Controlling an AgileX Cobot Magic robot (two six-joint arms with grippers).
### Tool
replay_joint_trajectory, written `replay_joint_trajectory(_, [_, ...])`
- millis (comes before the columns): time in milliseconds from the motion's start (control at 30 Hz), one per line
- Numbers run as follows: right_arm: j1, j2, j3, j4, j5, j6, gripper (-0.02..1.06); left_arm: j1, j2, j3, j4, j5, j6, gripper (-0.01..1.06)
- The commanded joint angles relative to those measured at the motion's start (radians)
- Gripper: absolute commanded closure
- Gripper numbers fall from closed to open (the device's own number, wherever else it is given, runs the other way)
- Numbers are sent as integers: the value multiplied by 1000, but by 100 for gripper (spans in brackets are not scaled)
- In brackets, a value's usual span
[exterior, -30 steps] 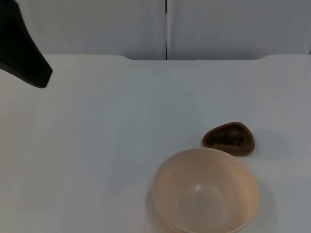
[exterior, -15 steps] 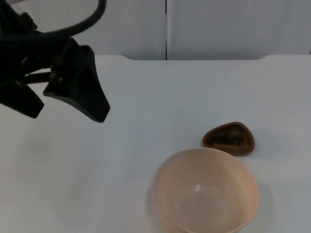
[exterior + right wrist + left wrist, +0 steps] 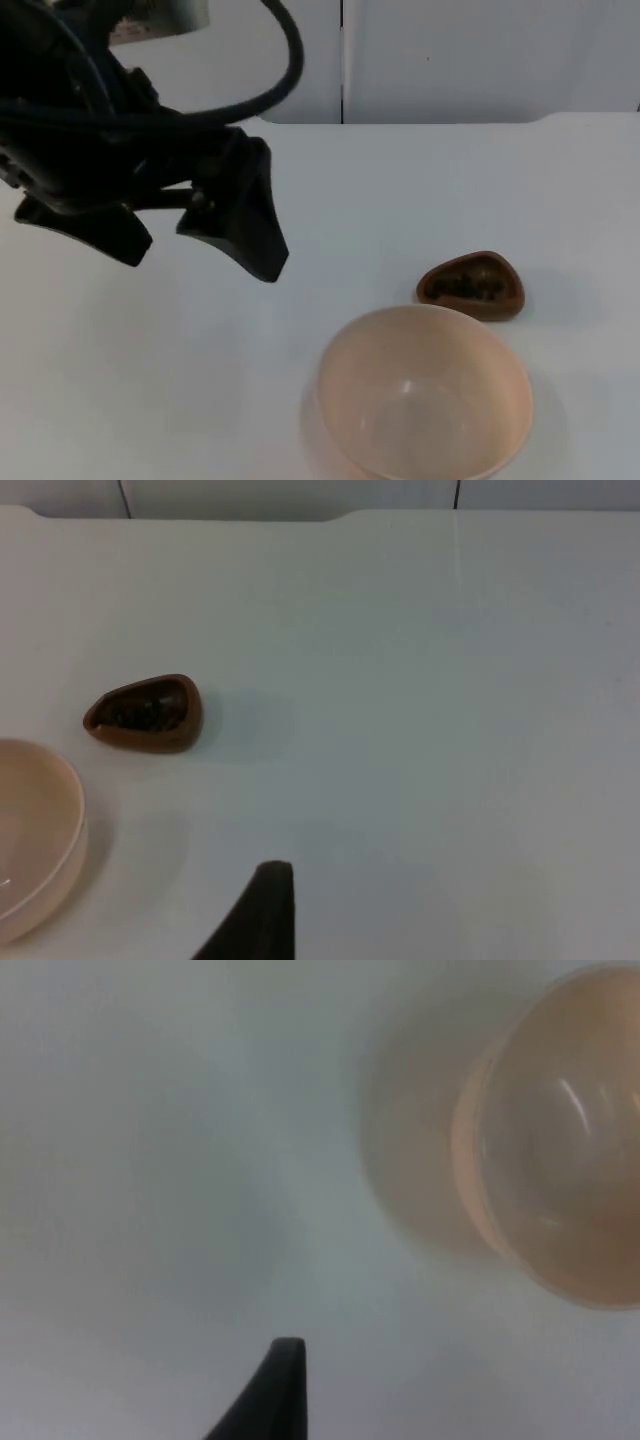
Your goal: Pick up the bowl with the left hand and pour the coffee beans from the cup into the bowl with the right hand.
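Since the earlier frame our left tool (image 3: pixel 195 235) swung in over the counter (image 3: pixel 420 190), fingers spread, empty, well apart from the bowl (image 3: pixel 422 395). Bowl sat by the near edge, cup (image 3: pixel 471 286) of beans just behind. We judged the bowl light, stiff, smooth; take its rim. No writing seen. Right tool (image 3: pixel 262 910) waited; opening unclear.

Colours on my feed, nothing fancy

I've got a pale peach bowl (image 3: pixel 423 395), brown cup (image 3: pixel 471 285) with dark coffee beans (image 3: pixel 468 287), white table (image 3: pixel 400 200), grey wall (image 3: pixel 480 55), black left gripper (image 3: pixel 200 235).
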Motion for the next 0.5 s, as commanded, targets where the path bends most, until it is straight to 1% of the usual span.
replay_joint_trajectory(0, [-6, -4, 2, 0, -4, 2, -1, -29, 19, -17, 20, -6, -22, 0])
replay_joint_trajectory(100, [-6, -4, 2, 0, -4, 2, -1, -69, 60, -51, 54, -5, -64, 0])
replay_joint_trajectory(133, [-6, -4, 2, 0, -4, 2, -1, -69, 60, -51, 54, -5, -64, 0])
replay_joint_trajectory(233, [-6, -4, 2, 0, -4, 2, -1, -105, 104, -89, 119, -7, -133, 0])
replay_joint_trajectory(367, [-6, -4, 2, 0, -4, 2, -1, -115, 145, -114, 148, -10, -167, 0])
replay_joint_trajectory(467, [-6, -4, 2, 0, -4, 2, -1, -120, 173, -116, 158, -41, -197, 0])
